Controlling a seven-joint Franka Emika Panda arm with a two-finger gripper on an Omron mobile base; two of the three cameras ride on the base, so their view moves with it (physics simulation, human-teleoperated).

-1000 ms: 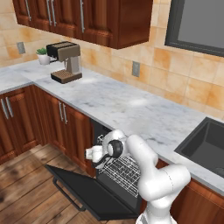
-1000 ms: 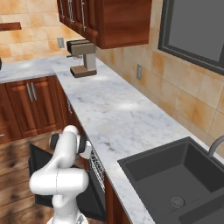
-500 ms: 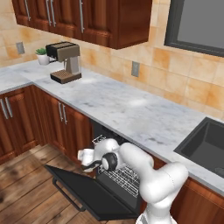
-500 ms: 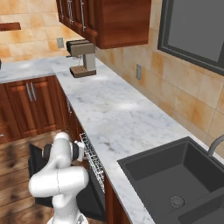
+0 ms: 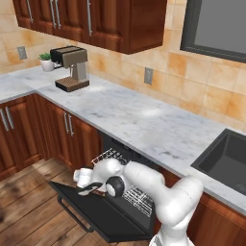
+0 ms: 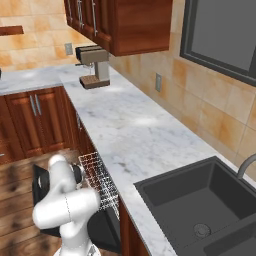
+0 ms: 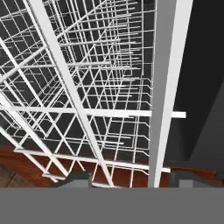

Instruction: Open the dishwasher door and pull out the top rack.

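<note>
The dishwasher door (image 5: 111, 218) hangs fully open, a flat black panel lying out over the floor, and shows again behind the arm (image 6: 42, 186). The top rack (image 5: 111, 155) is a white wire basket jutting well out from the dark cavity under the counter, also seen from the side (image 6: 98, 179). My gripper (image 5: 90, 187) is at the rack's front left edge, just above the door. In the hand view the gripper (image 7: 132, 180) has its fingertips (image 7: 78, 179) apart, with the top rack (image 7: 87, 87) wires and a thick white bar (image 7: 167, 78) between them.
A marble counter (image 5: 144, 120) runs above the dishwasher, with a coffee machine (image 5: 71, 67) at its far left and a dark sink (image 5: 228, 158) at the right. Reddish wooden cabinet doors (image 5: 67, 132) flank the opening. Wooden floor (image 5: 29, 211) lies left of the door.
The hand has moved slightly left and down to the rack's front edge, and its fingers have drawn closer together. The door lies flat as before.
</note>
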